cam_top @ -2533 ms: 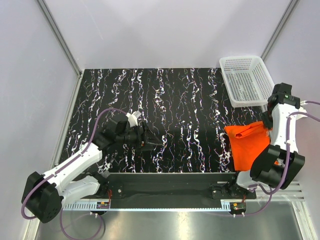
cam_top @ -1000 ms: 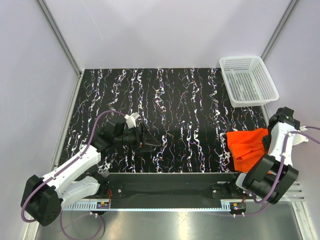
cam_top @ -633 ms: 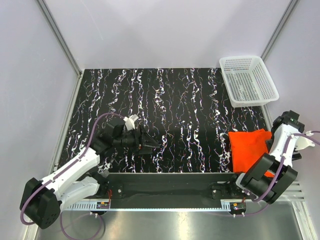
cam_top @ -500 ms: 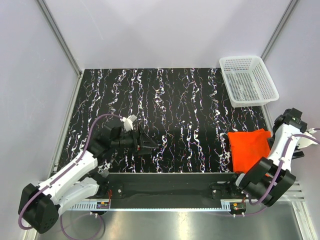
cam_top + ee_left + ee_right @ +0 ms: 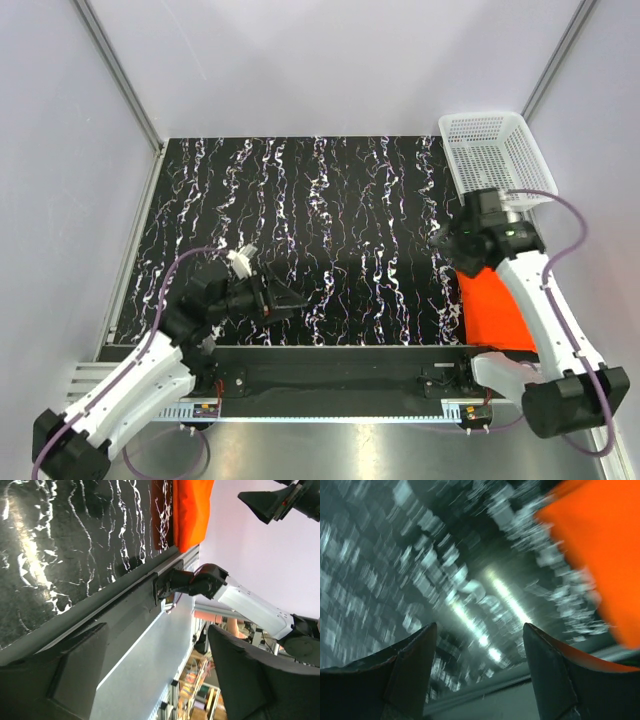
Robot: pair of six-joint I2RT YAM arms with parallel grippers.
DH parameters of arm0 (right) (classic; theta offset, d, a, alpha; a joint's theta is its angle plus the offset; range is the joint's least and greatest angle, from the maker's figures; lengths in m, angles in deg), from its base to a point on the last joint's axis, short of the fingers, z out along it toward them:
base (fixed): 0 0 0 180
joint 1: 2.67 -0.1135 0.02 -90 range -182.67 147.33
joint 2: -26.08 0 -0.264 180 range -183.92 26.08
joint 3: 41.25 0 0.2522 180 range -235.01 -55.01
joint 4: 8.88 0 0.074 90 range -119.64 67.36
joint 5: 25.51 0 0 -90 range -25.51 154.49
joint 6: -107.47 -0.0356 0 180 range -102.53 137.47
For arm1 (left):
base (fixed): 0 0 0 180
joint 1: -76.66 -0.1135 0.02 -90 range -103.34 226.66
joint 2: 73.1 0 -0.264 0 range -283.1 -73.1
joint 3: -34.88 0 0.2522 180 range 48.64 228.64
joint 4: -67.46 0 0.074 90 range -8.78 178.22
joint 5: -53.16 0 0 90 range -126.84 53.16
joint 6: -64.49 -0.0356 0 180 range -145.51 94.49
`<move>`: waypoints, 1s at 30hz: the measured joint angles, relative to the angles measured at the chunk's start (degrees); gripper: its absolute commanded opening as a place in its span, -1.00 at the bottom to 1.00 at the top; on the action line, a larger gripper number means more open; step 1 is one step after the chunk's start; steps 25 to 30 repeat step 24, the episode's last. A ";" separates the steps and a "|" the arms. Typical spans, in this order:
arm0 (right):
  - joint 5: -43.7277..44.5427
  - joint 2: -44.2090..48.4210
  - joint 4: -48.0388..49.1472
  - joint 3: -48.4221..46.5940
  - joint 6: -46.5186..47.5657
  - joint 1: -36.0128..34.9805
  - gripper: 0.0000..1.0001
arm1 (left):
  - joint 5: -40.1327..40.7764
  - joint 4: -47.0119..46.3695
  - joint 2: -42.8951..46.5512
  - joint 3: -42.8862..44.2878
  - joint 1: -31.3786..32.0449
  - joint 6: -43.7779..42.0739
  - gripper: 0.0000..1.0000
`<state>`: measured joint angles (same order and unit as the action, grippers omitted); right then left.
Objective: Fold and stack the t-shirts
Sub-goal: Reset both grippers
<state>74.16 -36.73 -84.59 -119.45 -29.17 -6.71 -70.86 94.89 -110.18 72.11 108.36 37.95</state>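
Note:
One folded orange t-shirt (image 5: 490, 312) lies flat at the table's near right corner, with my right forearm crossing over its right part. It also shows in the left wrist view as the orange t-shirt (image 5: 192, 510) near the front rail, and blurred in the right wrist view as the t-shirt (image 5: 600, 545) at upper right. My right gripper (image 5: 443, 243) hovers above the table, up and left of the shirt, open and empty (image 5: 480, 655). My left gripper (image 5: 288, 302) is open and empty near the front edge at left (image 5: 160, 680).
A white mesh basket (image 5: 495, 160) stands at the back right corner. The black marbled table (image 5: 330, 200) is bounded by a metal front rail (image 5: 340, 355) and grey walls on three sides.
My right gripper opened and let go of the shirt, and the arm swung left from the right edge over the table. My left arm pulled back toward the front edge.

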 measured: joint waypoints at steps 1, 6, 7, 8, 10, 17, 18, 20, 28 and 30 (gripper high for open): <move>-1.33 0.02 1.46 0.50 -1.36 -4.15 0.55 | 0.50 0.22 2.03 -1.44 0.00 0.52 0.77; -6.14 1.46 10.58 8.09 -9.01 -25.40 0.99 | 2.54 1.49 12.24 -7.89 0.07 3.28 0.83; -6.64 1.51 13.46 10.73 -11.10 -30.36 0.99 | 2.80 1.68 15.04 -9.51 0.07 4.24 0.84; -7.26 1.53 15.04 12.44 -12.46 -33.42 0.99 | 2.80 1.84 16.68 -10.60 0.07 4.96 0.85; -7.43 1.66 19.39 16.83 -15.65 -39.74 1.00 | 3.06 2.10 21.84 -13.70 0.11 6.93 0.87; -7.85 8.11 35.50 31.50 -23.78 -49.11 0.99 | 3.21 1.03 36.61 -18.78 0.11 13.00 0.88; -7.82 10.05 37.44 33.42 -24.55 -49.18 0.99 | 3.10 0.50 36.70 -18.93 0.11 13.42 0.88; -7.89 14.88 41.51 37.29 -25.49 -49.20 0.99 | 2.47 -0.81 36.70 -19.28 0.11 13.75 0.88; -9.66 28.28 48.39 45.38 -26.51 -49.22 0.99 | 0.83 -8.79 36.61 -20.87 0.11 18.03 0.90; -9.66 28.28 48.39 45.38 -26.51 -49.22 0.99 | 0.83 -8.79 36.61 -20.87 0.11 18.03 0.90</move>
